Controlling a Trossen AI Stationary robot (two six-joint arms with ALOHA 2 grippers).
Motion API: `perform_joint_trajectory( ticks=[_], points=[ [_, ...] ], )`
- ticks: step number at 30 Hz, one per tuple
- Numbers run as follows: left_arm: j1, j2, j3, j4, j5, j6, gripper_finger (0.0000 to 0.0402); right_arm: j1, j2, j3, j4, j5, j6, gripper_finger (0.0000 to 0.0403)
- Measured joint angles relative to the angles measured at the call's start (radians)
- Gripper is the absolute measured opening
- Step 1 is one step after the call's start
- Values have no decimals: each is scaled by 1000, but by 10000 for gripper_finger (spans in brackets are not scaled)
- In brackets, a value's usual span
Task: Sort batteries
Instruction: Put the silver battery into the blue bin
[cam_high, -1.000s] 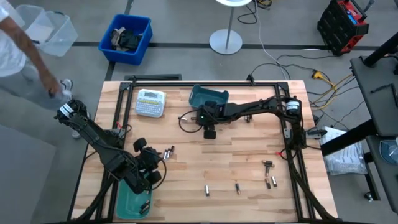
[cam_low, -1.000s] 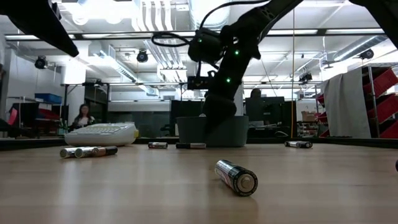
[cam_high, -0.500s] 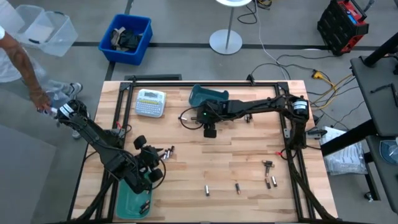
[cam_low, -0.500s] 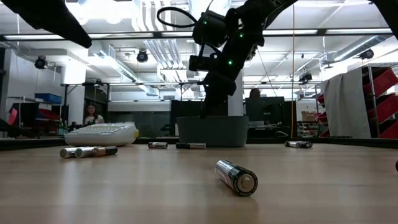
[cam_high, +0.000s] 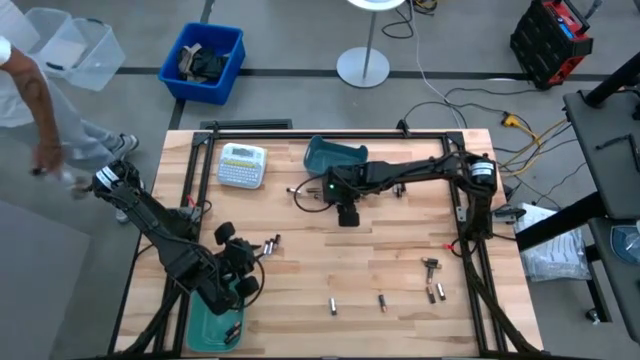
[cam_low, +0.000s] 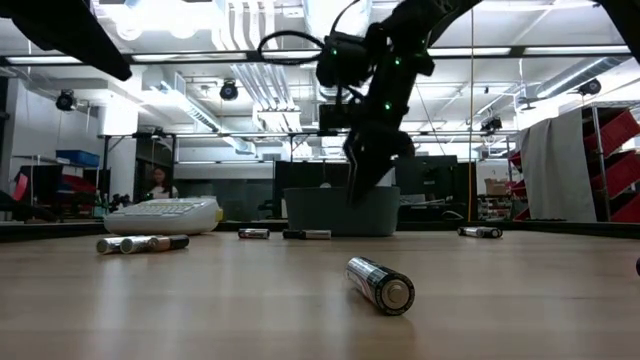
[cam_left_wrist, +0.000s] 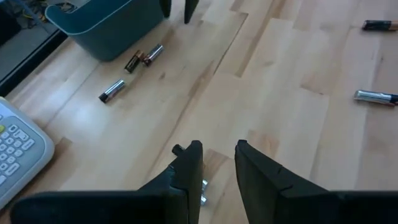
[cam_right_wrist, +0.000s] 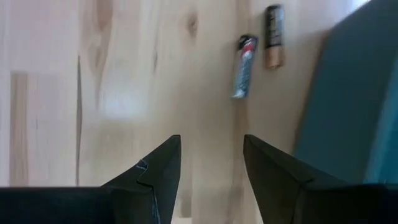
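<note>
Batteries lie scattered on the wooden table: a cluster (cam_high: 270, 243) by my left gripper (cam_high: 238, 262), single ones (cam_high: 333, 305) (cam_high: 381, 301) and several more (cam_high: 434, 280) toward the near right. My left gripper (cam_left_wrist: 217, 149) hovers open with several batteries (cam_left_wrist: 203, 185) lying just beside its finger. My right gripper (cam_high: 347, 212) hangs open above bare wood in front of the far teal bin (cam_high: 335, 157), fingers pointing down (cam_low: 365, 170). Two batteries (cam_right_wrist: 244, 65) (cam_right_wrist: 273, 45) lie ahead of it (cam_right_wrist: 208, 155), next to the bin's wall (cam_right_wrist: 354, 93).
A white label-maker (cam_high: 243, 165) sits at the far left. A second teal bin (cam_high: 215, 318) stands at the near left edge under my left arm. A black frame (cam_high: 465, 215) borders the table. A person (cam_high: 30, 90) moves beyond the left edge.
My right gripper has shifted a little toward the table's right edge in front of the far teal bin, its fingers still pointing down. The person beyond the left edge has stayed in about the same spot.
</note>
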Motion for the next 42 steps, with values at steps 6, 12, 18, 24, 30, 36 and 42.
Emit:
perform_joint_trajectory(
  ticks=[6, 12, 18, 24, 30, 36, 42],
  points=[
    [0, 0, 0, 5, 0, 0, 76, 7, 19, -57, 192, 0, -29, 174],
    [0, 0, 0, 5, 0, 4, 76, 10, 21, -64, 298, 3, -19, 177],
    [0, 0, 0, 5, 0, 7, 76, 21, 91, -66, 312, 22, 9, 177],
    [0, 0, 0, 13, -2, 7, 76, 43, 117, -64, 318, 168, 41, 176],
    [0, 0, 0, 13, -2, 7, 76, 44, 110, -47, 323, 193, 23, 179],
    [0, 0, 0, 18, -3, 7, 76, 43, 143, -39, 344, 288, -26, 180],
    [0, 0, -1, 21, -3, 8, 76, 38, 169, -35, 361, 292, -43, 175]
  ],
)
